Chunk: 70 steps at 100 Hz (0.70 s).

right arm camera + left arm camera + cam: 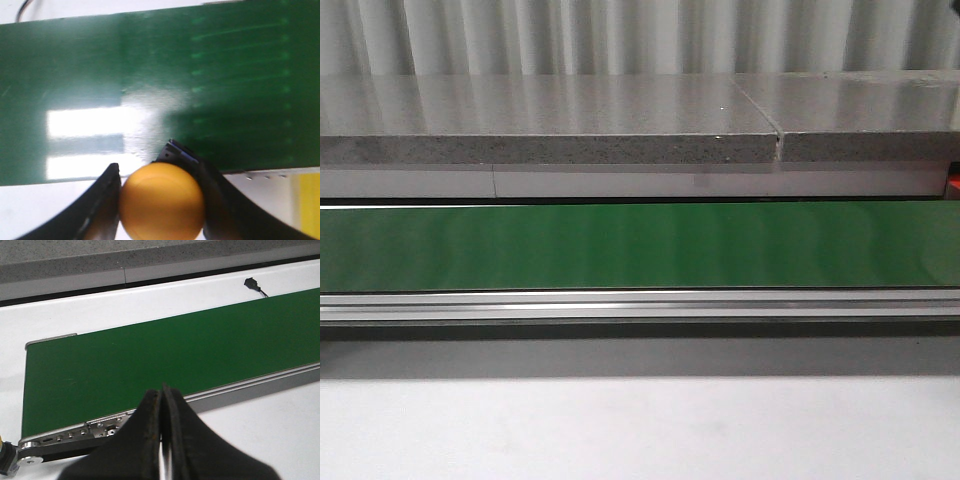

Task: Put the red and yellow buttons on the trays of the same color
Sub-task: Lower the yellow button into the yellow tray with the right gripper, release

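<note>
On your left, the left gripper [162,440] has its two black fingers [145,440] pressed flat together with nothing between them. It hangs above the white table [260,430], just at the near edge of the green belt [150,355]. From that wrist camera you can see the belt's end with its metal side rail [65,432] and bolt holes, and past the belt's far edge a small black plug [251,284] with a short wire lying on the white surface.

In the front camera you see only the belt [640,245] running across the frame, its silver rail [640,305] along the near side, and a grey speckled stone ledge [550,130] behind it. Neither arm shows there.

On your right, the right gripper [161,202] is clamped on the yellow button [161,202], a smooth rounded orange-yellow piece held on both sides by the black fingers [102,205]. It sits over the near edge of the belt [150,75], where green meets white. A strip of bright yellow [307,202] shows at the frame's edge beside the belt; you cannot tell from this view whether it is the tray.
</note>
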Available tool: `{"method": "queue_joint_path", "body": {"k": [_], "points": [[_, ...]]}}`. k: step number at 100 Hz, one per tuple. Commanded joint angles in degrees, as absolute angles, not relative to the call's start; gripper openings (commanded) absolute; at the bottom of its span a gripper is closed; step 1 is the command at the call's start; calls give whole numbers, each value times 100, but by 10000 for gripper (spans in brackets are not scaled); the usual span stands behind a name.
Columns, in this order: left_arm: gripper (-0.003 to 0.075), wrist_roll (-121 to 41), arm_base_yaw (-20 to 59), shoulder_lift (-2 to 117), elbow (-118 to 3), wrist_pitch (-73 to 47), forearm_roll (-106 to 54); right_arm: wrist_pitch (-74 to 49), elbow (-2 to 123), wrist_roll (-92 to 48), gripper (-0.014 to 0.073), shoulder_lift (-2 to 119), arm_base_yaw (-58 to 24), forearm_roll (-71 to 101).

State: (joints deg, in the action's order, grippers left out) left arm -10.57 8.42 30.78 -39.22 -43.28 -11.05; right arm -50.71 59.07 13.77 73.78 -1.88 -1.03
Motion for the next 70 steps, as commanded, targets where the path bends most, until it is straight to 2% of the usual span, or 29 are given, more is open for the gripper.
{"method": "queue_joint_path", "body": {"k": [1, 44, 70], "points": [[-20, -1071, 891, 3086, -4068, -3953, -1192, -4859, 5898, 1430, 258, 7005, 309, -137], [-20, -1071, 891, 3086, -4068, -3953, -1192, -4763, 5641, 1743, 258, 6925, 2799, 90], [-20, -1071, 891, 3086, -4068, -3953, -1192, -4268, 5282, 1962, 258, 7314, 3375, 214]]}}
